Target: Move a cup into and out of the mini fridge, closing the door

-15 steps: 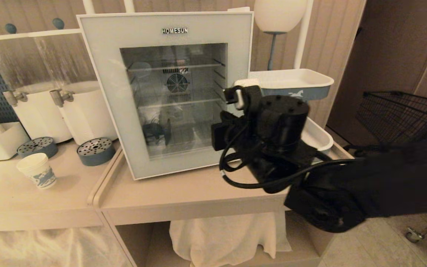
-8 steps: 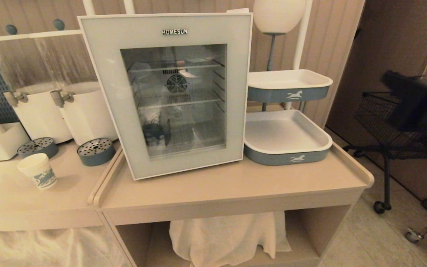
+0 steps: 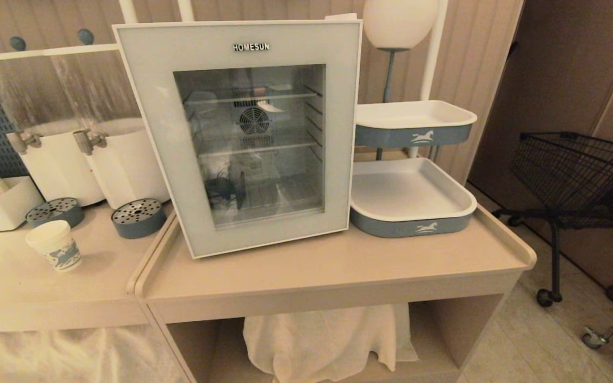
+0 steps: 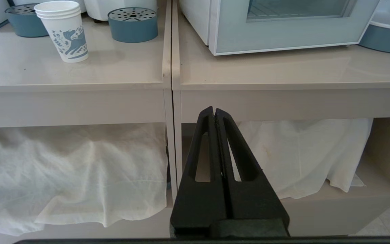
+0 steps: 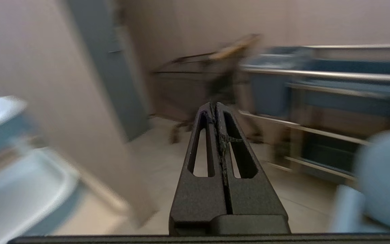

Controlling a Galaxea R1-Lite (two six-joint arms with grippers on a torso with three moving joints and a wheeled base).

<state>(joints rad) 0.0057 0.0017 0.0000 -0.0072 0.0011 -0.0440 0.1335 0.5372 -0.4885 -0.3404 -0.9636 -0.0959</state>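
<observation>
The mini fridge [image 4: 195, 17] stands on the right-hand counter with its door [image 3: 253, 236] shut flat against it. Behind the glass I see wire shelves and a fan; the cup does not show plainly anywhere. Neither arm is in the head view. My left gripper [image 4: 214, 110] is shut and empty, hanging low in front of the seam between the two counters, below their tops. My right gripper [image 5: 214, 105] is shut and empty, off to the right of the counter, pointing over the floor toward a wire cart [image 5: 212, 64].
A short paper cup with a bold blue drawing [image 3: 55, 246] stands on the left counter, near two round drip trays [image 3: 138, 217] and drink dispensers [image 3: 120, 165]. Two white-and-blue trays [image 3: 410, 226] sit right of the fridge. A black wire cart [image 3: 578, 175] is on the floor at right.
My right arm, which was in front of the door's lower right side a second ago, has swung away to the right and left the head view. The door stays shut.
</observation>
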